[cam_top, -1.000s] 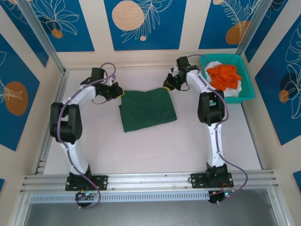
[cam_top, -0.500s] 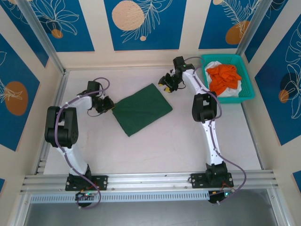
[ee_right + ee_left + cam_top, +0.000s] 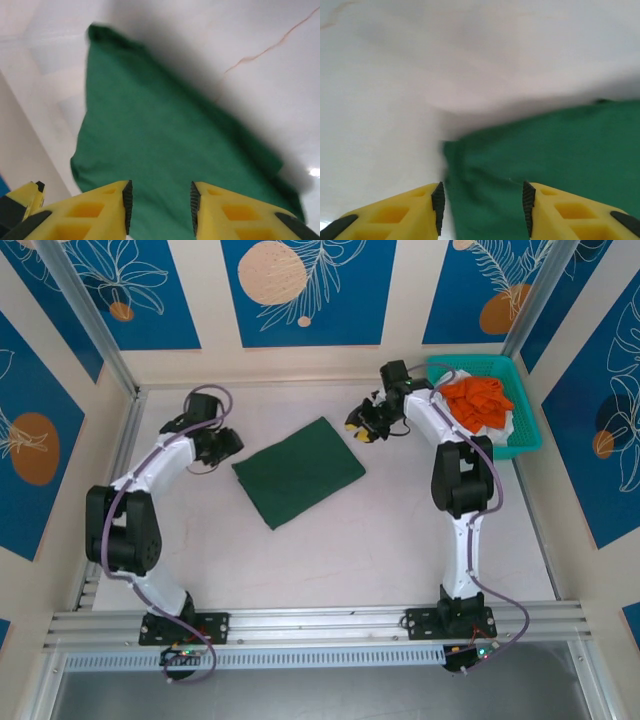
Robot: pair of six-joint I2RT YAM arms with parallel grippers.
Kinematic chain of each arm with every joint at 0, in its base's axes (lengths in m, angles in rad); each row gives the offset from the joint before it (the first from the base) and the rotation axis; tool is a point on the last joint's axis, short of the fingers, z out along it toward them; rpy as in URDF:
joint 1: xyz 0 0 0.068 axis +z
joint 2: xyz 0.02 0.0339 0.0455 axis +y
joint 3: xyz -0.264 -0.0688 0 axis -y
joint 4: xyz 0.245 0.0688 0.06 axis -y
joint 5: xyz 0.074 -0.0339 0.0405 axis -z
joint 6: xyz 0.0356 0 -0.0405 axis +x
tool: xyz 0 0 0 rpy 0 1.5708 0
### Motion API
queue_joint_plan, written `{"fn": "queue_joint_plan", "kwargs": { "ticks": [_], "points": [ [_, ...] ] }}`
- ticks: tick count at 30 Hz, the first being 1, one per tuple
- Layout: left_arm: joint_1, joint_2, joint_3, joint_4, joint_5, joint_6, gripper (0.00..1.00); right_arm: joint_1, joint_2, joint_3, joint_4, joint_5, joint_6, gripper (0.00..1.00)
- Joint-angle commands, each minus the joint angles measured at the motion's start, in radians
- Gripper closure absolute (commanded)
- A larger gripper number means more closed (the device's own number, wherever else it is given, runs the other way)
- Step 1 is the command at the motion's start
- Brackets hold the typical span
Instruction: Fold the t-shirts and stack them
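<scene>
The dark green t-shirt was seen folded into a neat rectangle, laid flat and skewed on the counter between the 2 arms. The left pincer was found partly open just beside the shirt's left corner, nothing held. The right pincer was likewise partly open near the far right corner, cloth below it but not gripped. The orange t-shirt and white t-shirt were bundled in the teal basket at far right. The fold was judged not yet done, so both pincers were best lowered and closed on the cloth to finish it. The orange one was then best pinched by 1 layer, high on the heap
</scene>
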Motion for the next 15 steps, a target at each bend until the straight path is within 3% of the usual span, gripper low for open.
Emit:
{"fn": "queue_joint_plan", "kwargs": {
  "ticks": [1, 4, 7, 15],
  "points": [
    [-0.128, -0.012, 0.013, -0.031, 0.038, -0.069, 0.57, 0.049, -0.012, -0.086, 0.046, -0.052, -0.002, 0.65],
    [-0.205, 0.039, -0.024, 0.067, 0.142, -0.150, 0.59, 0.066, -0.007, -0.146, 0.065, -0.037, 0.007, 0.67],
    [-0.248, 0.086, -0.092, 0.151, 0.177, -0.195, 0.60, 0.077, 0.009, -0.193, 0.085, -0.019, 0.010, 0.67],
    [-0.244, 0.082, -0.358, 0.243, 0.208, -0.198, 0.60, 0.082, -0.032, -0.400, 0.174, 0.008, 0.089, 0.68]
  ]
}}
